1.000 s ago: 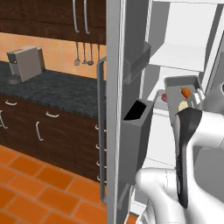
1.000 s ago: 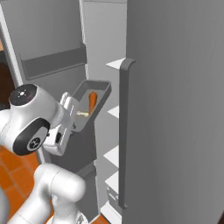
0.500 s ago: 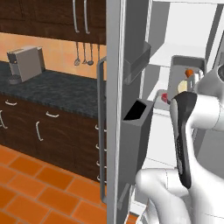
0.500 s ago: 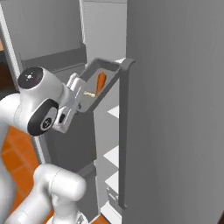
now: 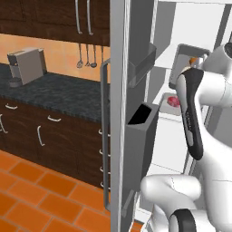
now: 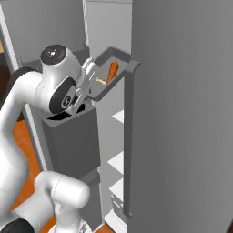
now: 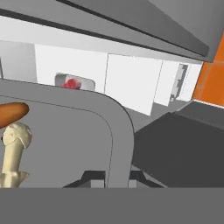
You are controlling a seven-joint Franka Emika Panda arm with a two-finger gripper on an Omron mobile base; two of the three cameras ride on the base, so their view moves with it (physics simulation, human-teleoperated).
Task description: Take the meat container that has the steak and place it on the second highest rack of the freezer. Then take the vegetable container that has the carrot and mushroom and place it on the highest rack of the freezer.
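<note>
My gripper (image 6: 93,83) is shut on the rim of the vegetable container (image 6: 110,57), a grey tray held high and tilted at the open freezer (image 5: 200,28). The orange carrot (image 6: 112,70) and the cream mushroom (image 6: 101,81) lie in it. In the hand view the tray's rim (image 7: 117,127) runs between my fingertips, with the carrot (image 7: 12,112) and mushroom (image 7: 15,139) at the left. Lower down, the meat container (image 5: 173,101) with the red steak (image 7: 70,83) rests on a white shelf inside. I cannot tell which rack that is.
The freezer's grey door (image 5: 121,68) stands open at my left with a dark bin (image 5: 142,118) and a long bar handle (image 5: 104,136). Beyond it is a dark counter (image 5: 68,93) with a coffee machine (image 5: 26,66), over dark cabinets and an orange tiled floor (image 5: 41,199).
My arm has lifted the vegetable container from about the meat container's level up toward the top of the freezer interior. The gripper has stayed shut on the tray.
</note>
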